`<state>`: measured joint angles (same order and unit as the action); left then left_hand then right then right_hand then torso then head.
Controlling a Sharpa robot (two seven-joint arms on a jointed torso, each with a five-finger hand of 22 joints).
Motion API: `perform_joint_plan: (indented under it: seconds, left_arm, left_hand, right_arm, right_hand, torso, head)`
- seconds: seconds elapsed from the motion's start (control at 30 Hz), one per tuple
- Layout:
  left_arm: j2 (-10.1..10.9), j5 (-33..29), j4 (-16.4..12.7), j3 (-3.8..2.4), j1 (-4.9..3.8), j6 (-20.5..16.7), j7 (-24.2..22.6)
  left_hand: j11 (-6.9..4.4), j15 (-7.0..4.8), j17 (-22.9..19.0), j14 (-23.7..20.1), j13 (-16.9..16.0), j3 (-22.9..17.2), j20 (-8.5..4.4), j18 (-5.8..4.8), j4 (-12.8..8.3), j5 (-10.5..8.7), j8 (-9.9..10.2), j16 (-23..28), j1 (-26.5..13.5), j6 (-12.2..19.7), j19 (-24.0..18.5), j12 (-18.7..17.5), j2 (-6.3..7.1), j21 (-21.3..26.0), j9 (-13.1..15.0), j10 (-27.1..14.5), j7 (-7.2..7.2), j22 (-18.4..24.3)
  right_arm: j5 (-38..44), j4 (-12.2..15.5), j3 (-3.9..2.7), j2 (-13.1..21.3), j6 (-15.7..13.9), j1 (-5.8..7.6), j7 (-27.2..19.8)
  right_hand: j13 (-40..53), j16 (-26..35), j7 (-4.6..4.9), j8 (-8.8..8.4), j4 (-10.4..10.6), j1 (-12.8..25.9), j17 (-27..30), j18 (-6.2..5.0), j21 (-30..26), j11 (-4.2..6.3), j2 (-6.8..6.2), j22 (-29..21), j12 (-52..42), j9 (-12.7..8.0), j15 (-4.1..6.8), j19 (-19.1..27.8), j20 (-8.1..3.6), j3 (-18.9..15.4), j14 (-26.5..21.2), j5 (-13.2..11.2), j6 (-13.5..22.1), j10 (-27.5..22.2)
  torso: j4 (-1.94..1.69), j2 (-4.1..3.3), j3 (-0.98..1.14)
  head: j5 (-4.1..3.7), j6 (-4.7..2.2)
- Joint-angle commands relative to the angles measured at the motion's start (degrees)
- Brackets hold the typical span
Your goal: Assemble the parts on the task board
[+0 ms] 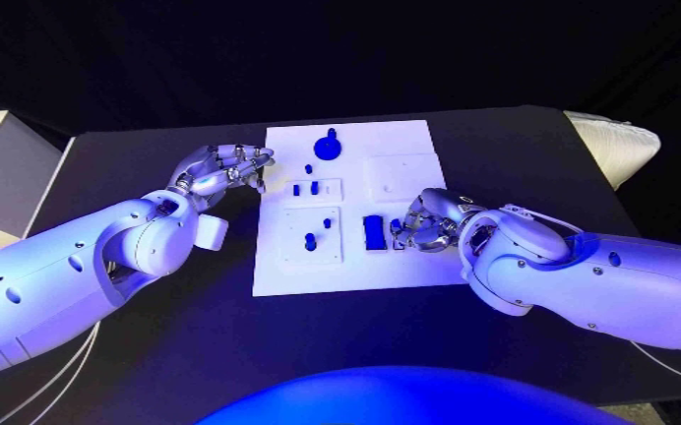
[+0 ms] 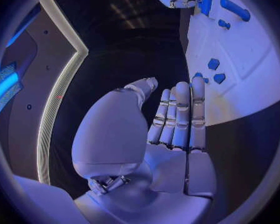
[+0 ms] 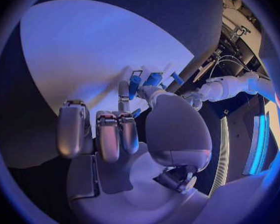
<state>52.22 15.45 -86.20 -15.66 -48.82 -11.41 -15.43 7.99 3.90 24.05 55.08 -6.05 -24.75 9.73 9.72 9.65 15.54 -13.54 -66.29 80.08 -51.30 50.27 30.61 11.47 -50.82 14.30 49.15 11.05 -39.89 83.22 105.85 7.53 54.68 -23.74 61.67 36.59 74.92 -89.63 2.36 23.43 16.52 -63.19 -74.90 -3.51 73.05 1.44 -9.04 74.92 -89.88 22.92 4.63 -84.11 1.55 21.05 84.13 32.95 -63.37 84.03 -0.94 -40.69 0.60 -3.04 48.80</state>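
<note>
The white task board [image 1: 372, 179] lies mid-table with several blue parts on it: a round-headed part [image 1: 328, 146] at the far end, small pegs [image 1: 304, 189] in a recess, and a rectangular block [image 1: 375, 231] near the front. My right hand [image 1: 423, 220] sits on the board right of that block, fingers curled. In the right wrist view its thumb and one finger [image 3: 123, 92] reach to a blue part [image 3: 135, 85]; I cannot tell whether they grip it. My left hand [image 1: 227, 169] hovers at the board's left edge. Its fingers [image 2: 180, 114] are straight and hold nothing.
The board [image 2: 239, 89] has black table on all sides. A pale cushion-like object [image 1: 620, 145] lies at the table's far right edge. A grey panel [image 1: 22, 164] stands off the left edge. My left arm [image 3: 230, 87] shows beyond the board.
</note>
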Motion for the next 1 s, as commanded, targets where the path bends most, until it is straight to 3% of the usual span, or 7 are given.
perform_joint_plan:
  seconds: [0.03,0.47,0.73,0.83,0.9,0.97,1.0]
  left_arm:
    - [-0.04,-0.25,-0.14,-0.04,0.00,0.68,-0.40]
    - [-0.02,-0.25,-0.15,-0.04,0.00,0.59,-0.38]
    - [-0.05,-0.25,-0.13,-0.04,0.00,0.54,-0.36]
    - [-0.08,-0.25,-0.11,-0.04,0.00,0.48,-0.35]
    - [-0.10,-0.25,-0.09,-0.04,0.00,0.44,-0.34]
    - [-0.12,-0.25,-0.09,-0.04,0.00,0.40,-0.34]
    - [-0.12,-0.25,-0.08,-0.04,0.00,0.38,-0.33]
  left_hand:
    - [-0.13,0.10,-0.07,-0.26,0.07,0.07,-0.11,0.79,0.37,0.20,-0.31,0.22,0.28,0.01,0.30,0.35,-0.53,0.25,-0.08,-0.39,-0.15,0.08]
    - [-0.14,0.10,-0.08,-0.29,0.07,0.03,-0.11,0.79,0.40,0.25,-0.35,0.22,0.35,-0.03,0.30,0.37,-0.61,0.28,-0.07,-0.42,-0.17,0.09]
    - [-0.14,0.10,-0.08,-0.29,0.07,0.03,-0.11,0.79,0.40,0.25,-0.35,0.22,0.35,-0.03,0.30,0.37,-0.61,0.28,-0.07,-0.42,-0.17,0.09]
    - [-0.14,0.10,-0.08,-0.29,0.07,0.03,-0.11,0.79,0.40,0.25,-0.35,0.22,0.35,-0.03,0.30,0.37,-0.61,0.28,-0.07,-0.42,-0.17,0.09]
    - [-0.14,0.09,-0.09,-0.32,0.09,0.03,-0.11,0.79,0.42,0.29,-0.37,0.23,0.42,-0.03,0.30,0.39,-0.61,0.31,-0.08,-0.47,-0.17,0.11]
    - [-0.15,0.06,-0.11,-0.37,0.11,-0.28,-0.14,0.81,0.41,0.48,-0.38,0.24,0.81,0.00,0.33,0.44,-0.99,0.34,-0.10,-0.52,-0.18,0.13]
    - [-0.15,0.06,-0.11,-0.37,0.11,-0.28,-0.14,0.81,0.41,0.48,-0.38,0.24,0.81,0.00,0.33,0.44,-0.99,0.34,-0.10,-0.52,-0.18,0.13]
  right_arm:
    - [0.77,0.41,0.01,0.00,1.40,-0.06,-0.17]
    - [0.52,0.59,0.01,0.07,2.79,-0.10,-0.27]
    - [0.26,0.30,0.01,0.04,3.37,-0.10,-0.14]
    - [0.23,0.11,0.01,0.02,2.47,-0.11,-0.11]
    - [0.22,-0.01,0.01,0.00,1.48,-0.11,-0.17]
    - [0.22,-0.10,0.01,-0.01,0.31,-0.11,-0.34]
    - [0.21,-0.13,0.01,-0.01,-0.27,-0.11,-0.46]
  right_hand:
    - [15.08,-0.37,-0.14,0.49,-0.09,-0.03,-15.10,0.43,0.31,0.36,0.85,6.81,-0.12,-0.10,0.45,-1.92,-0.45,0.60,5.87,0.79,-0.67,5.97]
    - [15.08,-0.37,-0.17,0.58,-0.21,-0.19,-15.10,0.45,0.41,0.41,0.60,6.90,-0.12,-0.12,0.49,-1.95,-0.49,0.68,5.87,0.75,-0.71,5.97]
    - [15.08,-0.37,-0.01,0.57,-0.01,0.27,-15.10,0.36,-0.13,0.30,-0.65,6.72,-0.12,-0.26,0.47,-1.81,-0.52,0.18,5.87,-0.30,-0.40,5.97]
    - [15.08,-0.37,0.17,0.55,0.16,1.62,-15.10,0.33,-0.43,0.15,-1.65,6.65,-0.12,-0.42,0.36,-1.74,-0.43,-0.74,5.87,-1.99,-0.23,5.97]
    - [15.08,-0.37,0.44,0.38,0.28,3.98,-15.10,0.19,-1.33,-0.10,-3.26,6.29,-0.12,-0.68,0.15,-1.50,-0.27,-2.87,5.87,-5.55,0.13,5.97]
    - [15.08,-0.37,0.45,0.36,0.29,5.28,-15.10,0.10,-1.80,-0.13,-3.21,6.13,-0.12,-0.86,0.12,-1.39,-0.18,-4.95,5.87,-7.48,0.22,5.97]
    - [15.08,-0.37,0.43,0.42,0.36,6.50,-15.10,0.05,-2.16,-0.15,-2.72,6.04,-0.12,-1.03,0.13,-1.33,-0.13,-7.93,5.87,-8.19,0.30,5.97]
  torso:
    - [-0.03,0.01,0.00]
    - [0.01,0.03,-0.03]
    - [0.00,0.02,-0.03]
    - [0.04,0.02,-0.03]
    - [0.03,0.01,-0.04]
    - [0.03,0.01,-0.04]
    - [0.03,0.00,-0.03]
  head:
    - [0.01,0.09]
    - [0.07,0.13]
    - [0.08,0.14]
    - [0.05,0.12]
    - [0.01,0.11]
    - [-0.01,0.10]
    - [0.00,0.10]
